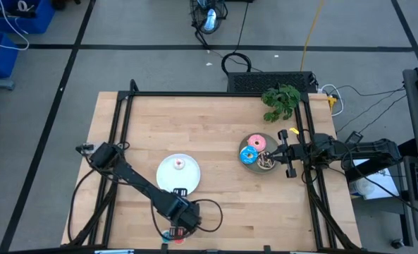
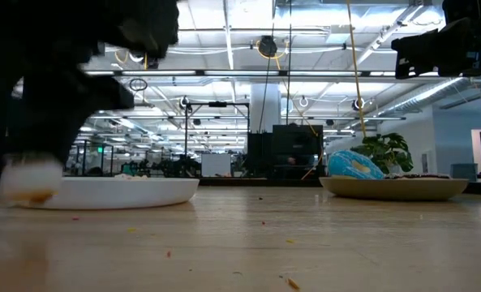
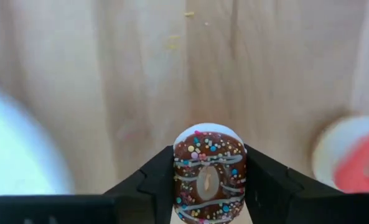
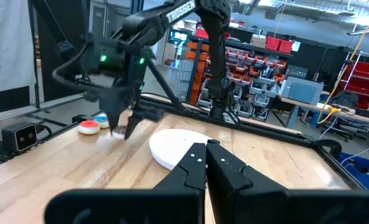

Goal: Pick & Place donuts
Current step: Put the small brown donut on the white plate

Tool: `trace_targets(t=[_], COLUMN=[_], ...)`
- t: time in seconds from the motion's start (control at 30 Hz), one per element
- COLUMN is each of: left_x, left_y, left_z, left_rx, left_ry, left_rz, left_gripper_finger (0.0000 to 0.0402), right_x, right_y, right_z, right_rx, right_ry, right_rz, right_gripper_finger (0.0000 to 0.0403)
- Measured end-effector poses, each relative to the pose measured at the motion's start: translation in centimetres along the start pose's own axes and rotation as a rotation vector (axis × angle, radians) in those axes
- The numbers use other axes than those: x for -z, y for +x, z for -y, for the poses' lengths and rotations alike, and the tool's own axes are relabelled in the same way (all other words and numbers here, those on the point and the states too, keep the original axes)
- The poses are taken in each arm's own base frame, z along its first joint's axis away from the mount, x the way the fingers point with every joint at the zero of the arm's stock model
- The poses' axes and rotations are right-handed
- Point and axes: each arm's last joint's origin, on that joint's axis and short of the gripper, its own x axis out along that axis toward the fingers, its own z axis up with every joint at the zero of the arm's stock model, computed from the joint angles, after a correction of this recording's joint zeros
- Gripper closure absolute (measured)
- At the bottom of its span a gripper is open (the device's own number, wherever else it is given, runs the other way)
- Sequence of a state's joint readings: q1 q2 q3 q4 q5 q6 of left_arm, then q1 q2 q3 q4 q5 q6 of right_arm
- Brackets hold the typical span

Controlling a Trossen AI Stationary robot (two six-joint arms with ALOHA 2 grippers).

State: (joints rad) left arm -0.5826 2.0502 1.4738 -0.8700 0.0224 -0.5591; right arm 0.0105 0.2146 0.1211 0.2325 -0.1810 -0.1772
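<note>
My left gripper (image 3: 209, 157) is at the table's near edge (image 1: 175, 231), shut on a tiny brown sprinkled donut (image 3: 208, 182). A tiny red donut (image 3: 358, 171) and a tiny blue one (image 4: 101, 118) lie on the table beside it. The white plate (image 1: 168, 182) carries a tiny whitish-pink donut (image 1: 179, 164). The grey plate (image 1: 245, 144) holds the larger pink donut (image 1: 256, 143), blue donut (image 1: 249, 156) and brown donut (image 1: 266, 162). My right gripper (image 4: 206, 163) is shut and empty at the grey plate's right rim (image 1: 282, 151). My left gripper pinches the tiny brown donut between its two fingers, one on each outer side of the ring (image 3: 182, 175). The fingers (image 4: 119, 124) point down from above. The icing faces the wrist camera. Whether the donut rests on the table or is lifted, I cannot tell.
A green leafy sprig (image 1: 280, 101) lies at the far right corner. Black frame rails (image 1: 124, 120) run along the table's left, far and right sides. Bare wood (image 1: 216, 127) lies between the plates and toward the far edge. Small crumbs (image 2: 293, 284) dot the near table.
</note>
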Motion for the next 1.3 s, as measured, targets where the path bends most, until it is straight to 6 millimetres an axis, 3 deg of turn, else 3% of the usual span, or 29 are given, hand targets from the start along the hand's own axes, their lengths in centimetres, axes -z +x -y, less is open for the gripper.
trace_targets(t=[0.13,0.43,0.6,0.87,1.3], left_x=[0.3,3.2,4.7,5.0,5.4], left_y=[-3.0,-13.0,-16.4,-17.4,-17.3], left_z=[-0.6,-3.9,-5.6,-6.3,-6.4], left_rx=[0.017,-0.004,0.023,0.039,0.017], left_ry=[-0.037,-0.223,-0.32,-0.334,-0.35], left_rz=[0.039,0.203,0.261,0.29,0.259], left_gripper_finger=[0.0234,0.0214,0.0224,0.0237,0.0216], right_x=[0.0,0.0,0.0,0.0,0.0], right_y=[0.0,0.0,0.0,0.0,0.0], right_z=[0.0,0.0,0.0,0.0,0.0], right_rx=[0.0,0.0,-0.001,-0.001,0.0], right_ry=[0.0,0.0,0.001,0.001,0.0], right_rz=[0.0,-0.002,-0.003,-0.004,-0.001], right_gripper_finger=[0.0403,0.0403,0.0403,0.0403,0.0403])
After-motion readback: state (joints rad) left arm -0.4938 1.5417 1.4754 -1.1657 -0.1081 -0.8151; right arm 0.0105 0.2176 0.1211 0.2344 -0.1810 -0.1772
